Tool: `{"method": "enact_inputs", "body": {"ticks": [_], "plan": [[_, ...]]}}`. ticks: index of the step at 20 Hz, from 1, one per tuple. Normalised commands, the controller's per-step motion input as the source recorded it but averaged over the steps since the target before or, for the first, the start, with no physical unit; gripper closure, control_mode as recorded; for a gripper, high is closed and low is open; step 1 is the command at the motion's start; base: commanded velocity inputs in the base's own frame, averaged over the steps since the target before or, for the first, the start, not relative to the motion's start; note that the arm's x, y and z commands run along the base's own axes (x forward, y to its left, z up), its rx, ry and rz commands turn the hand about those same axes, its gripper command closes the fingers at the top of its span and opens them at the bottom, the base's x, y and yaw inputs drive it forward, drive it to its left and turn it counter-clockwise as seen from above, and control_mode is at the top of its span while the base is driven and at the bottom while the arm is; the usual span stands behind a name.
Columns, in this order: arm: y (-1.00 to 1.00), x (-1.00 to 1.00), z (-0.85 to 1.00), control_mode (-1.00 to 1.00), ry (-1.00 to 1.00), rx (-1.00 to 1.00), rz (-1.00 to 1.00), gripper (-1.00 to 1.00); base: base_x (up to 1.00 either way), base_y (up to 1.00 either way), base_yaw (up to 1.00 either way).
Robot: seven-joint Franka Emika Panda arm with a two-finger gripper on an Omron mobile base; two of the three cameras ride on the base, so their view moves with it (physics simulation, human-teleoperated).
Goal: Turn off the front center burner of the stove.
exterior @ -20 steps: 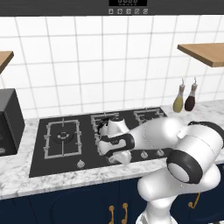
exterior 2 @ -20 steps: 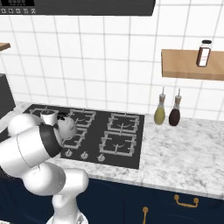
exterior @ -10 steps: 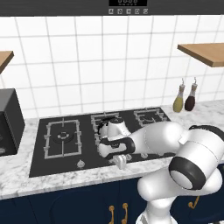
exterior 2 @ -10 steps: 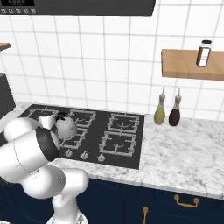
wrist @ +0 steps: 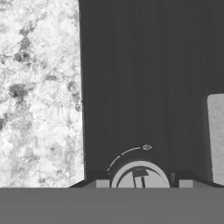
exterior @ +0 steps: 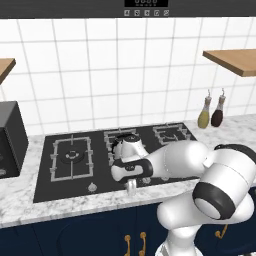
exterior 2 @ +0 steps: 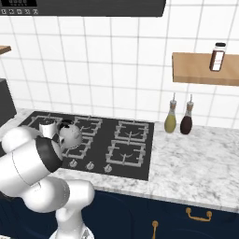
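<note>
The stove [exterior: 75, 175] is a black glass cooktop with grey wire grates in three sections. My gripper [exterior: 131, 186] points down at its front edge, open around a small silver knob [wrist: 139, 176] in the knob row. In the hand view that knob sits between my fingertips, with a white arc mark on the stove's glass [wrist: 144, 87] above it. My hand and forearm cover most of the front center burner [exterior 2: 80, 150]; only a bit of its grate shows beside the wrist. Another knob [exterior: 92, 187] stands free to the left.
Two bottles [exterior: 203, 116] [exterior: 218, 112] stand on the marble counter right of the cooktop. A black appliance [exterior: 10, 140] sits at the left end. A wooden shelf [exterior 2: 205, 70] with a jar [exterior 2: 217, 56] hangs on the tiled wall. Three knobs [exterior 2: 89, 165] show near the front edge.
My hand has sunk a little toward the cooktop's front edge, and the forearm has swung lower over the middle grates. The jaws stay open.
</note>
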Motion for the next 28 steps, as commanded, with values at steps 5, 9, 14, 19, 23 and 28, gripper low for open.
{"method": "enact_inputs", "body": {"ticks": [5, 9, 14, 19, 23, 28], "plan": [[-0.08, -0.21, -0.07, -1.00, 0.00, 0.07, -0.34, 1.00, 0.00, 0.00, 0.00], [-0.07, -0.16, -0.04, -1.00, 0.00, 0.07, -0.35, 1.00, 0.00, 0.00, 0.00], [-0.20, -0.07, -0.02, -1.00, 0.00, 0.01, -0.32, 1.00, 0.00, 0.00, 0.00], [-0.18, -0.01, -0.03, -1.00, 0.00, 0.01, -0.30, 1.00, 0.00, 0.00, 0.00], [-0.14, -0.03, -0.01, -1.00, 0.00, 0.07, -0.29, 1.00, 0.00, 0.00, 0.00], [-0.11, -0.05, 0.00, -1.00, 0.00, 0.10, -0.30, 1.00, 0.00, 0.00, 0.00]]}}
